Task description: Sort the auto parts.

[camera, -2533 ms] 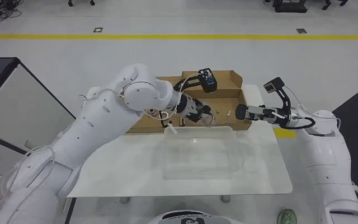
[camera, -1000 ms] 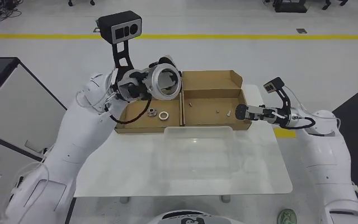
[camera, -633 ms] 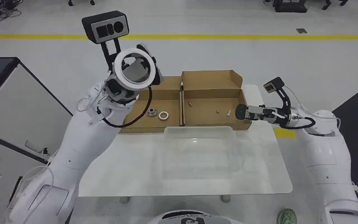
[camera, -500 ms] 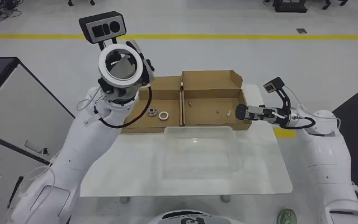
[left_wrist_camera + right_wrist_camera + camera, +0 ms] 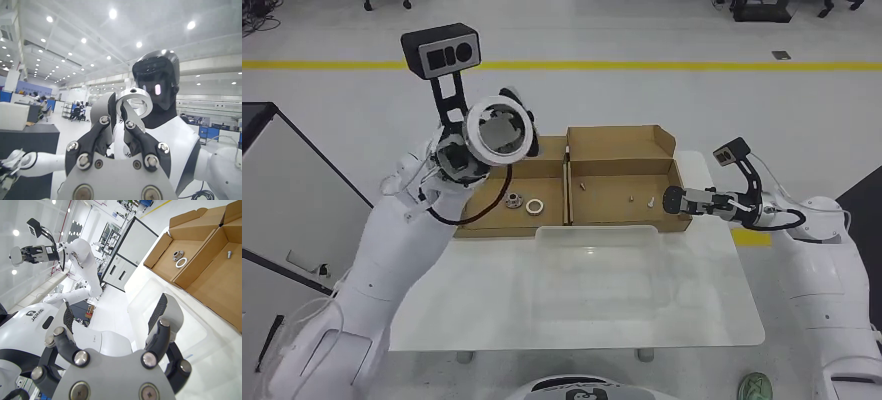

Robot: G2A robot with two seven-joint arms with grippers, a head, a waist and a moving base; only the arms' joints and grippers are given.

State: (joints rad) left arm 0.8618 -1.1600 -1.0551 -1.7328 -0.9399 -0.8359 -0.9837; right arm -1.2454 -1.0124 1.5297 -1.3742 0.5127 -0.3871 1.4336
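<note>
Aloft, left hand (image 5: pixel 117 102) pinching metal ring (image 5: pixel 141 94), rim partly behind finger (image 5: pixel 128 116), right hand (image 5: pixel 115 302) open

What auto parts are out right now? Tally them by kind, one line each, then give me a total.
Silver metal collar ring, held in the left gripper: 1
Grey flanged metal hub, in the left cardboard box: 1
White flat washer, same box: 1
Small pale fasteners, in the right cardboard box: 3
Total: 6
</note>
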